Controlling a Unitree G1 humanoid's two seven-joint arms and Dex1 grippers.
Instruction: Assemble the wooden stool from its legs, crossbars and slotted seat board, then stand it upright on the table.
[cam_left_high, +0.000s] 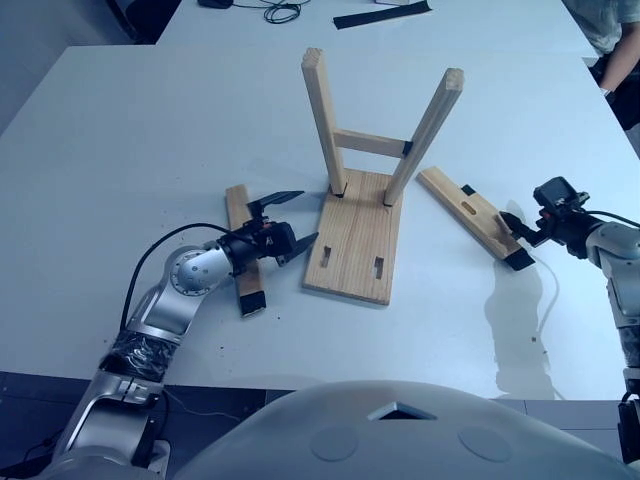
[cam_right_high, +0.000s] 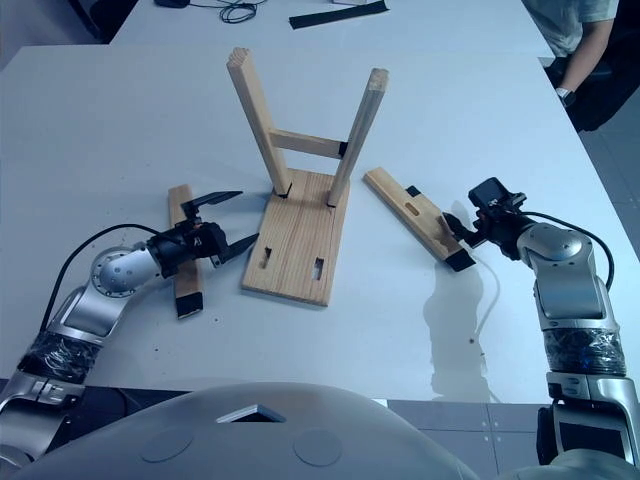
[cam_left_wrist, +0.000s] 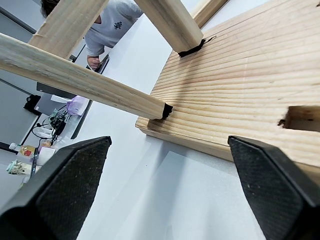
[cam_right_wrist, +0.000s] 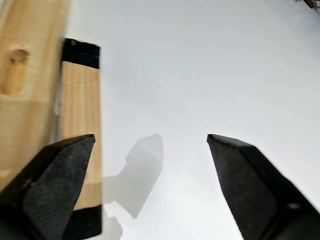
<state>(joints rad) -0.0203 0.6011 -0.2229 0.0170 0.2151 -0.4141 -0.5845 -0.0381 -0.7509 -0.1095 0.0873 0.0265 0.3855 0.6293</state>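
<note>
Stool parts sit on one white table (cam_left_high: 120, 130), and the stool is only partly built. One slotted seat board (cam_left_high: 355, 240) lies flat near the table's middle. Two legs stand in its far edge: the left leg (cam_left_high: 325, 120) and the right leg (cam_left_high: 425, 135) both lean slightly outward at the top. One crossbar (cam_left_high: 370, 142) joins them partway up. Two empty slots (cam_left_high: 379, 266) remain in the board's near half.

Three more wooden pieces lie flat on the table, one left of the board and two right of it. The left loose piece (cam_left_high: 237, 205) lies just beside the board's left edge, roughly parallel to it, with a black near end. The right loose pieces lie side by side at a slant off the board's right edge, apart from it, one with a slot cut in its face and the other black at both ends.

The left gripper (cam_left_high: 310, 214) is spread wide and holds nothing. It hangs over the left loose piece, pointing at the board's left edge. In the left wrist view the board's edge and both leg bases lie ahead between the fingers (cam_left_wrist: 65, 185).

The right gripper (cam_left_high: 515, 228) is also spread wide and empty, at the near end of the right loose pieces, with one finger (cam_right_wrist: 55, 175) over the wood.
</note>
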